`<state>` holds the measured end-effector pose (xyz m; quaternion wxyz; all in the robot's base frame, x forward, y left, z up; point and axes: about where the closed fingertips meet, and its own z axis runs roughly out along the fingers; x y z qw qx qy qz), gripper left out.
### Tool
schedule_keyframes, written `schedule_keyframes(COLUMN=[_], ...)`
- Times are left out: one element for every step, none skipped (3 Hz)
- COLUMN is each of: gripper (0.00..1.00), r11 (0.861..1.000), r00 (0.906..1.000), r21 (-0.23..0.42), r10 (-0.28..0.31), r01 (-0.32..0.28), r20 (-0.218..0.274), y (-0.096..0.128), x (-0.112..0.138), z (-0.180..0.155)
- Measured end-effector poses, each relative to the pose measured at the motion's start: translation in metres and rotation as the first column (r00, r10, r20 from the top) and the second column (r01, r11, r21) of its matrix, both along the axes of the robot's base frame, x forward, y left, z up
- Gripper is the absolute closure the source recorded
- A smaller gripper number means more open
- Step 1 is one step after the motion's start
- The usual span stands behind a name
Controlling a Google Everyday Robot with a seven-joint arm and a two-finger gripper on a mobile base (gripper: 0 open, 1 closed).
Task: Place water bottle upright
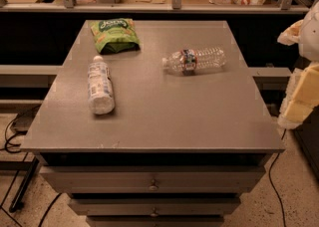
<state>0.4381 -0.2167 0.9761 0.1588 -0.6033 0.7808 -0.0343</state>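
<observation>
While the water bottle (195, 60) lies on its side near the worktop's (174, 114) far right corner, cap leftward, your gripper (301, 96) hangs off the right edge, apart from it, arm (306, 32) rising above; it is open and grips nothing.

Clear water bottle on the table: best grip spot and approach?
Probably take the water bottle from above, closing across its ribbed body just right of the label band. It lies on its side, cap pointing left, with open table along both long sides. The gripper is in view at the right edge.
</observation>
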Motion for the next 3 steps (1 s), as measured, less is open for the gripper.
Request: schedule_keyframes(gripper=[0.0,0.0,0.0], r11=[1.0,0.999,0.993], r00=[1.0,1.0,0.9949], r21=[0.0,-0.032,-0.068], r10=[0.0,0.003,0.101], r01=[0.0,-0.003,-0.101], r20=[0.0,0.0,-0.005], y=[0.0,0.001,0.024], x=[0.0,0.001,0.029], z=[0.0,0.002,0.0])
